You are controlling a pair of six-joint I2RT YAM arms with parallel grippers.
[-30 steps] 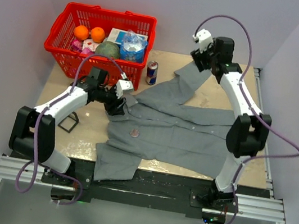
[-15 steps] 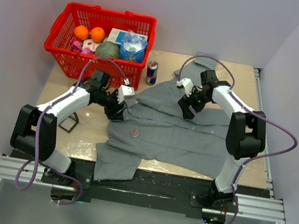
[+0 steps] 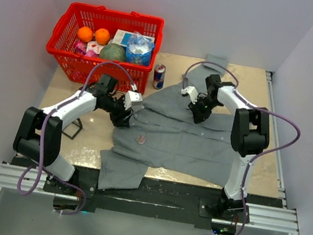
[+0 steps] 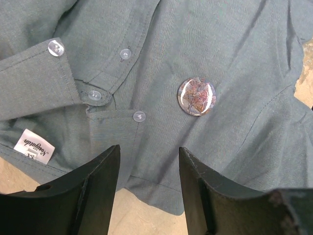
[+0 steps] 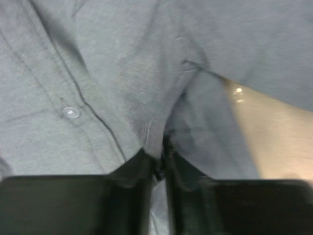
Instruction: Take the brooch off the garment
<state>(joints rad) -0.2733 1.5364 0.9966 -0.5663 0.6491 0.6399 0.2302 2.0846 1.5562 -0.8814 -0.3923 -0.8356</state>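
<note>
The right arm, raised high at the back of the counter [image 3: 268,165] a second ago, has swung down onto the shirt [image 3: 188,140]. The right claw [image 3: 197,113] now sits at upper centre of the overhead view, near the base of a sleeve. Its wrist view shows the right claw [image 5: 157,161] pressed nearly together with a fold of the shirt [image 5: 98,58] pinched between the fingers. The left arm has only crept a little toward the collar. The left claw [image 3: 124,111] is partly open and holds nothing, hovering over the collar and placket.

The brooch [image 3: 140,140] is still pinned to the chest, left of centre in the overhead view. From the left wrist the brooch [image 4: 196,96] lies above and to the right of the left claw [image 4: 146,161], apart from it, on flat shirt [image 4: 234,58] cloth. This likely means the right side is straightening the cloth while the left waits. The removal itself has not begun.

The red basket [image 3: 65,55] at upper left holds two oranges [image 3: 85,34], a dark green round fruit [image 3: 113,52], a box [image 3: 123,36] and a crinkly clear bag [image 3: 139,47]. A drink can [image 3: 159,76] stands just beside it.
</note>
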